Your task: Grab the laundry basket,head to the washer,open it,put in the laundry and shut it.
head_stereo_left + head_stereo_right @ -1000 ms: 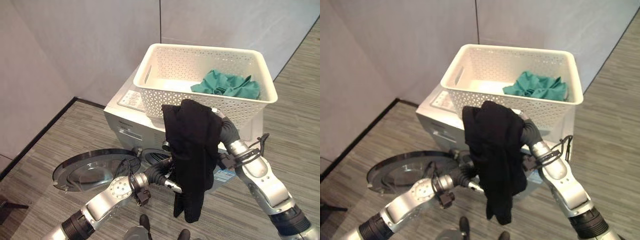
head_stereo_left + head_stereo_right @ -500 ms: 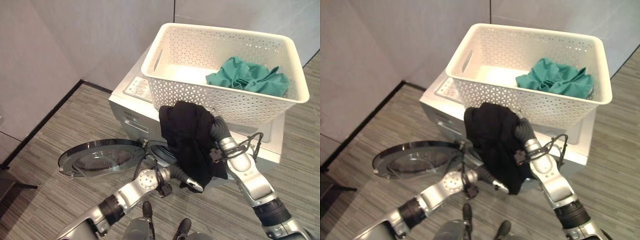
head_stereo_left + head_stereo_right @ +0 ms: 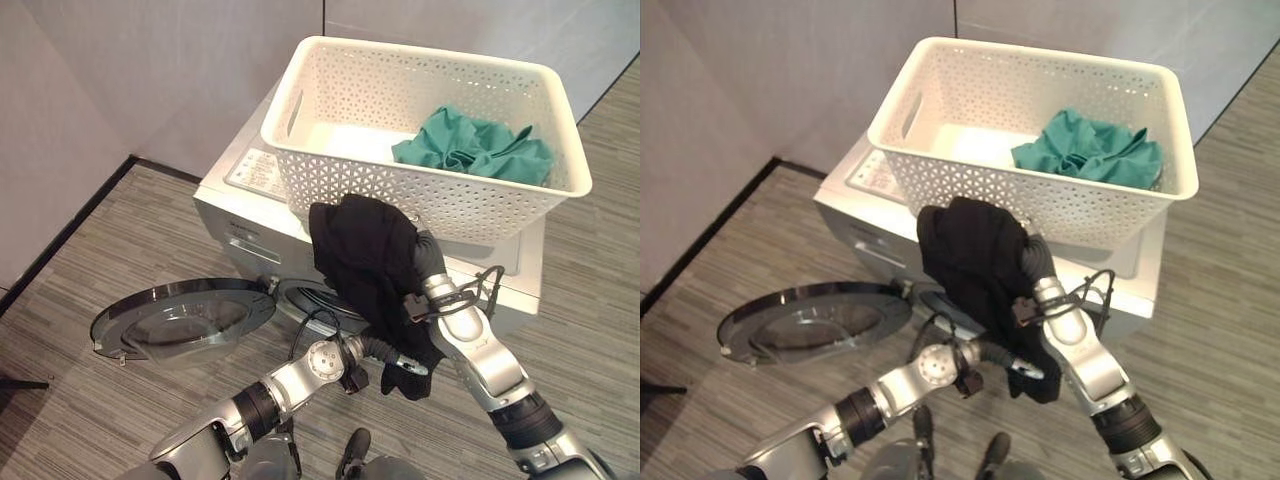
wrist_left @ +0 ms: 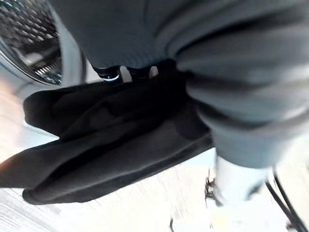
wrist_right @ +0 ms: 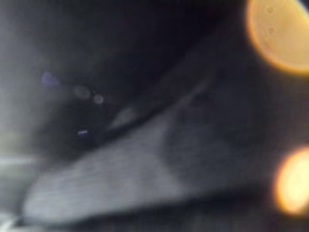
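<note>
Right hand (image 3: 425,255), fingers hidden under the black garment (image 3: 365,255), has lowered it toward the washer (image 3: 250,215); left hand (image 3: 400,362) grip unclear.

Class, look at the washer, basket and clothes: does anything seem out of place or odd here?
Nothing is spilled or damaged. The basket sits on top of the washer, a green cloth inside. The washer door hangs open. A black garment drapes over the right hand, hiding its fingers; the left hand is in front of its lower end.

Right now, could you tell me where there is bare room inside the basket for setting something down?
The white basket is bare on its left half, between the handle-slot wall and the green cloth bunched at its right end. Below its front wall it is crowded: the black garment hangs there.
</note>
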Motion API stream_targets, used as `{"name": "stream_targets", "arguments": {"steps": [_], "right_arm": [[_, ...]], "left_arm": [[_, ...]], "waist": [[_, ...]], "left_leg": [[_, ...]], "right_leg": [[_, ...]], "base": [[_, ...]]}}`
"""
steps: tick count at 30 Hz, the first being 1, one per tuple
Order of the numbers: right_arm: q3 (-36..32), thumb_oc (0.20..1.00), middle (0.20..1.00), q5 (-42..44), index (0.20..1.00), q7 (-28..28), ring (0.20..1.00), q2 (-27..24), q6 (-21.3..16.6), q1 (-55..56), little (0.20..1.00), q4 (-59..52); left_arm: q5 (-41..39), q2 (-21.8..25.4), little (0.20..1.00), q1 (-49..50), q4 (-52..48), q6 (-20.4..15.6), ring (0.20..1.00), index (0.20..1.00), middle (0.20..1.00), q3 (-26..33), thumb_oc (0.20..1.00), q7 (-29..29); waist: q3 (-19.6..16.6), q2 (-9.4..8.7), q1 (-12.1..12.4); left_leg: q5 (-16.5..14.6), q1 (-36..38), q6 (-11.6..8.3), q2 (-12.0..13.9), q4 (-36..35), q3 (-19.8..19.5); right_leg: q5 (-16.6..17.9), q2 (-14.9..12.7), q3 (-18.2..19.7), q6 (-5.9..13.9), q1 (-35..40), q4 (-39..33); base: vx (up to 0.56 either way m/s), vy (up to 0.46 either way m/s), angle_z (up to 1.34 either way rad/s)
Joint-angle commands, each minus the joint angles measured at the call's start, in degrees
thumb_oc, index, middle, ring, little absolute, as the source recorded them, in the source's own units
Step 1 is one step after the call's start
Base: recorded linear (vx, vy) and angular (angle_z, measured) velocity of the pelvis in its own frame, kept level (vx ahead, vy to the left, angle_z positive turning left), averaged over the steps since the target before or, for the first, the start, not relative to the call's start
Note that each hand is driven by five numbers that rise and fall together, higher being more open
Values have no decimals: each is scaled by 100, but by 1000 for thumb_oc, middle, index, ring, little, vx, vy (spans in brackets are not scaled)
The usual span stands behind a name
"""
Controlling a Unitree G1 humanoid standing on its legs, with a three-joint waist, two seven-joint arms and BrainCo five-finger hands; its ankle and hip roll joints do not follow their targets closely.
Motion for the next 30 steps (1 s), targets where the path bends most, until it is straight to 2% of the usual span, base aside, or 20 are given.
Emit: {"name": "stream_targets", "arguments": {"steps": [1,10,16,17,18,28,29,30], "right_arm": [[-188,200,200,-64,200,-75,200,-68,-431,49,200,-748],[-186,200,200,-420,200,-24,200,-393,-587,509,200,-838],[-324,200,200,-702,200,86,200,-595,-604,915,200,-858],[-378,476,476,-789,476,143,476,-672,-609,1017,476,-862],[-498,1000,1000,-876,1000,254,1000,-816,-657,1269,1000,-885],[-936,1000,1000,-1213,1000,898,1000,-1133,-846,2735,1000,-456],[-972,1000,1000,-1692,1000,1160,1000,-1263,-835,3372,1000,2],[-973,1000,1000,-1707,1000,1161,1000,-1263,-843,3401,1000,-5]], "left_arm": [[-201,-493,200,-133,211,-484,200,200,200,-18,200,305],[-240,-227,200,340,334,-949,200,200,200,746,200,1035],[-186,-92,200,657,368,-1036,200,200,200,1115,200,1159],[-155,-73,200,724,412,-1056,200,200,200,1196,200,1166],[-163,-15,200,843,468,-1096,200,200,200,1341,200,1180],[-68,380,200,1475,340,-1305,200,200,200,2030,200,1096],[-30,552,200,1750,208,-1364,200,200,200,2377,200,1076],[-28,552,200,1779,193,-1359,200,200,200,2375,200,1072]], "waist": [[-328,-117,21],[-357,-178,-26],[-405,-164,-85],[-413,-161,-99],[-423,-158,-137],[-496,-137,-299],[-465,-154,-379],[-484,-151,-377]], "left_leg": [[730,-497,-320,395,-259,184],[773,-407,-354,477,-283,293],[788,-349,-363,494,-329,346],[788,-337,-361,490,-339,352],[791,-311,-363,496,-351,370],[784,-185,-386,497,-405,499],[779,-151,-402,515,-408,544],[779,-148,-403,515,-411,547]], "right_leg": [[-1080,-22,372,82,157,546],[-1080,16,401,64,223,522],[-1060,30,448,68,279,475],[-1054,34,462,72,292,458],[-1041,32,479,78,306,438],[-1003,14,557,121,384,387],[-1003,14,618,130,378,402],[-1004,13,621,130,378,402]], "base": [[0,0,0],[-10,-5,-7],[-2,1,-5],[8,5,-4],[5,6,-8],[3,9,-8],[-5,11,-19],[-8,11,-12]]}}
